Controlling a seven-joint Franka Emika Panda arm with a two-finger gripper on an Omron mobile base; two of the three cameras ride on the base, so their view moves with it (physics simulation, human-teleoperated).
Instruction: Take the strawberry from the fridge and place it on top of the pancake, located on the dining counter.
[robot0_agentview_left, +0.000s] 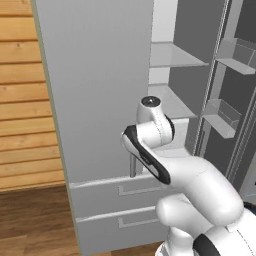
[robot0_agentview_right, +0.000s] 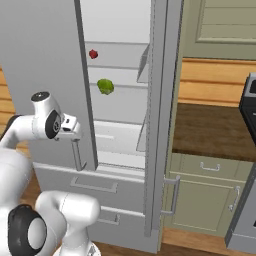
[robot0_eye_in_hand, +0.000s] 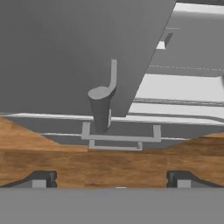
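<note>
Two dark fingertips (robot0_eye_in_hand: 40, 179) of the claw (robot0_eye_in_hand: 111, 180) rise at the bottom of the hand view, spread wide apart with nothing between them, and they look along the wooden floor (robot0_eye_in_hand: 109, 162) toward the fridge (robot0_agentview_left: 95, 90). That fridge is tall and light grey; its left door (robot0_agentview_left: 95, 90) is closed, its right door (robot0_agentview_right: 160, 115) is swung open, and two drawers (robot0_agentview_right: 95, 187) with flat bar handles sit below. From the right base view, the strawberry (robot0_agentview_right: 93, 54) is a small dark-red lump on an upper shelf inside the open compartment, close behind the closed door's edge. A round green item (robot0_agentview_right: 105, 86) lies on the next shelf down, just below and slightly right of the strawberry. The claw (robot0_agentview_right: 75, 131) hangs low in front of the closed door, near the top end of that door's vertical handle (robot0_agentview_right: 78, 155), which shows in the hand view as a grey post (robot0_eye_in_hand: 101, 109) straight ahead. So the strawberry sits well above the claw and deeper inside the fridge, with the door's edge between them; the two are well apart. Right of the fridge stands a sage-green cabinet (robot0_agentview_right: 205, 195) under a dark brown top (robot0_agentview_right: 210, 130).
</note>
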